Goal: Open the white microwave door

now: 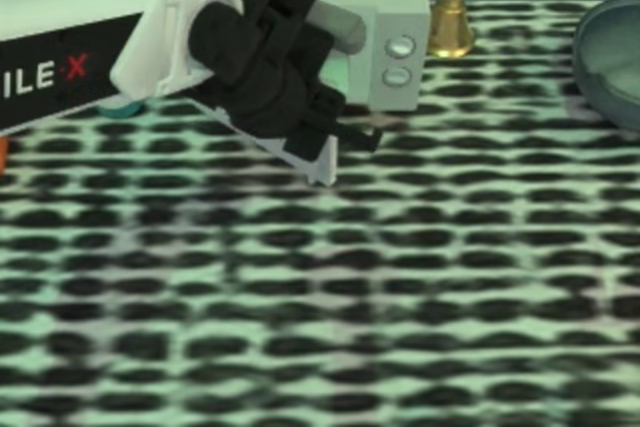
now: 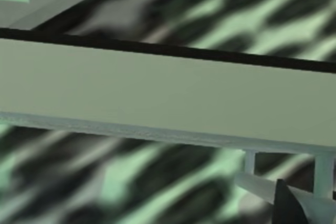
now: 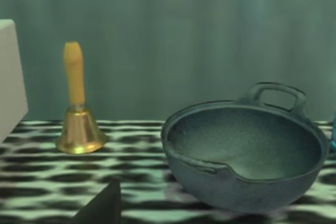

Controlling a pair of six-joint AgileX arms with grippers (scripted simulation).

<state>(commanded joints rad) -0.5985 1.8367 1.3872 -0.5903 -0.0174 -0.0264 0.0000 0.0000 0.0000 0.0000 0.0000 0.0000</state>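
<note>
The white microwave [image 1: 395, 7] stands at the table's back middle, with two silver knobs [image 1: 399, 47] on its front. The white microwave door [image 1: 312, 159] is swung partly outward from the front, its free edge pointing toward the table's middle. My left gripper [image 1: 352, 133] is at that free edge, reaching in from the left, open at the door's slim handle [image 2: 254, 182]. In the left wrist view the door [image 2: 168, 93] fills the frame as a pale band, with one dark fingertip [image 2: 286, 205] against the handle. My right gripper [image 3: 113, 205] is parked off the top view, open and holding nothing.
A brass bell [image 1: 452, 17] with a wooden grip stands just right of the microwave. A dark two-handled pan [image 1: 615, 57] sits at the back right. Something teal [image 1: 122, 107] shows under my left arm. A green and black patterned cloth [image 1: 330, 307] covers the table.
</note>
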